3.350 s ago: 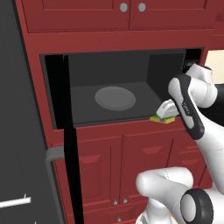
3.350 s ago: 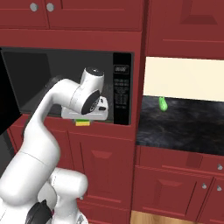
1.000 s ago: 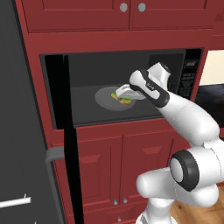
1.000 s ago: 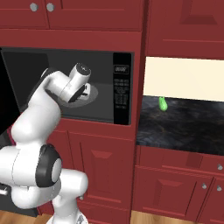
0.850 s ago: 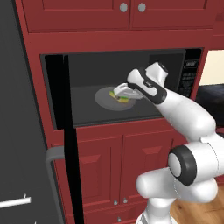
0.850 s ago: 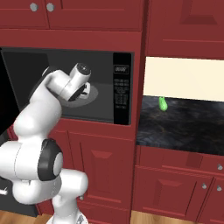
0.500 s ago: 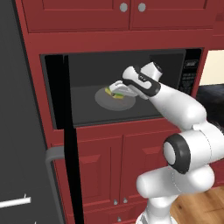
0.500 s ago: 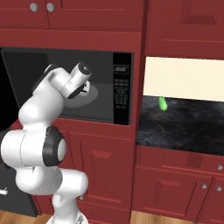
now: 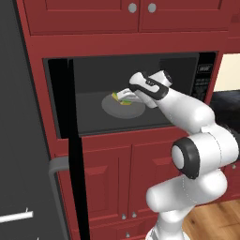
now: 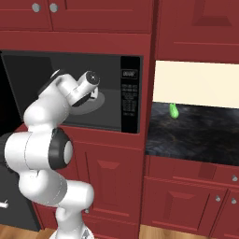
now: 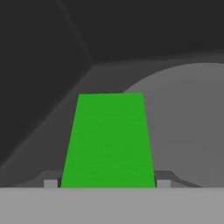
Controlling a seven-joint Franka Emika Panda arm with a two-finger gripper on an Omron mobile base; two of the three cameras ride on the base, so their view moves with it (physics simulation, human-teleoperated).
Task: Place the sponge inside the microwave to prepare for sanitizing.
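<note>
Tool (image 9: 123, 97) clamped on sponge (image 9: 124, 99), frame centre, inside microwave (image 9: 93, 86), over turntable (image 9: 112, 108); door (image 9: 21, 154) open left.

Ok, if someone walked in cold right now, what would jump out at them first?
The white arm reaching into the open black built-in microwave, its hand closed on the small bright green and yellow sponge above the round grey turntable. In the hand view the sponge's green face sits between the fingertips. Off to the right, a small green object lies on the dark counter.
</note>
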